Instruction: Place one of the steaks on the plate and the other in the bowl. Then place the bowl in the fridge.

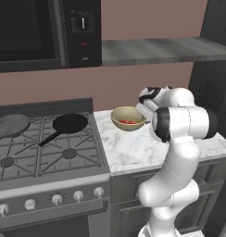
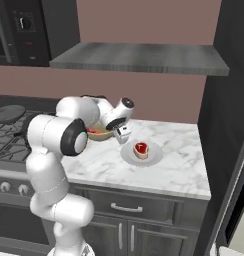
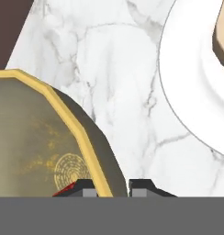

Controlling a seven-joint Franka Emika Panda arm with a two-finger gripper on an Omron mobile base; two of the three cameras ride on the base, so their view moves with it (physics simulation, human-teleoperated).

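Observation:
The tan bowl (image 1: 125, 114) sits on the marble counter (image 1: 128, 148) just right of the stove, with one red steak (image 1: 128, 122) inside. My gripper (image 1: 145, 113) is at its right rim. In the hand view the yellowish rim of the bowl (image 3: 49, 137) runs between the two fingertips (image 3: 88, 188), and the gripper (image 3: 111, 189) is shut on it. Right of the bowl (image 2: 99, 133), the light-grey plate (image 2: 153, 156) carries the other steak (image 2: 140, 149). The gripper (image 2: 123, 134) hangs between bowl and plate (image 3: 192, 92). The fridge is out of view.
A black frying pan (image 1: 68, 122) and a grey pan (image 1: 10, 125) rest on the stove to the left. A grey shelf (image 2: 139, 57) hangs above the counter and a dark tall cabinet (image 2: 229, 90) closes the right end. Bare marble lies in front of the plate.

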